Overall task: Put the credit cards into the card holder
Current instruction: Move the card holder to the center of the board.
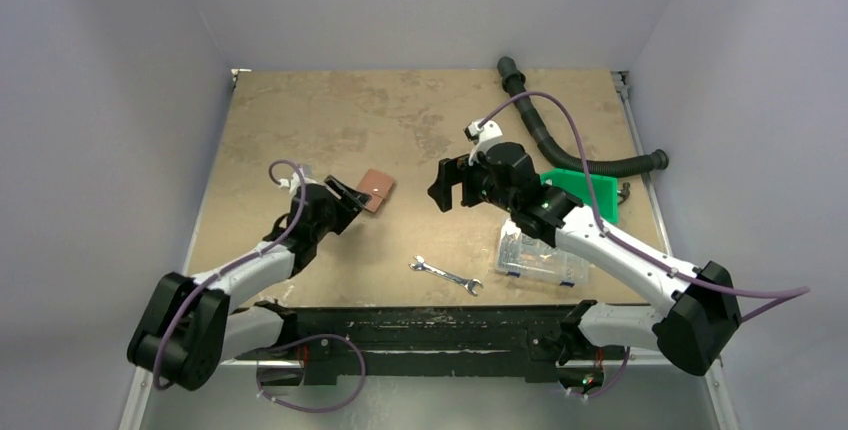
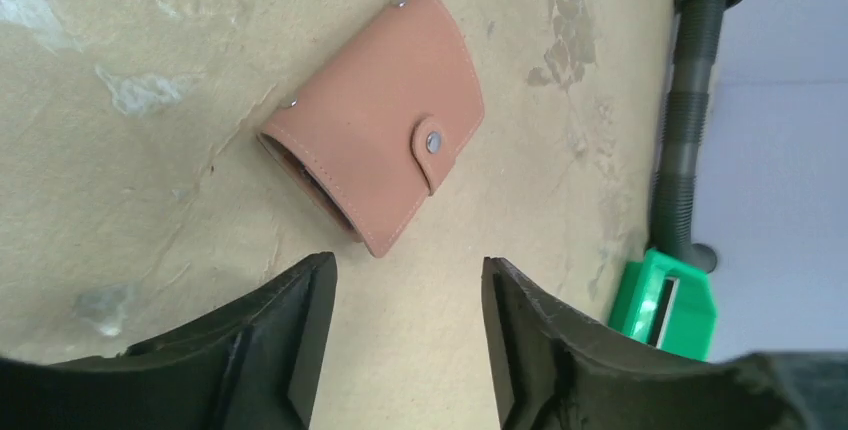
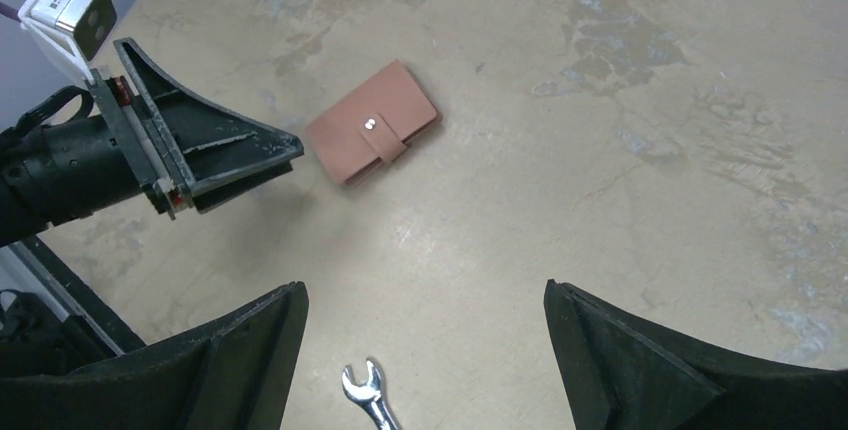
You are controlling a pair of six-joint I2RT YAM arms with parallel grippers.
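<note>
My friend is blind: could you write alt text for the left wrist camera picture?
A closed reddish-brown card holder, snapped shut, lies on a tan table; two black fingers stand apart below it, touching nothing.

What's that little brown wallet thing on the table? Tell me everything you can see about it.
The card holder is a small reddish-brown wallet, leather-like, with pale stitching along its edges and small metal rivets at two corners. It is folded shut, with a strap and metal snap fastened across it. It lies flat on the worn tan table, one open end showing a dark inside. The left hand hovers open just beside it, not gripping it.
</note>
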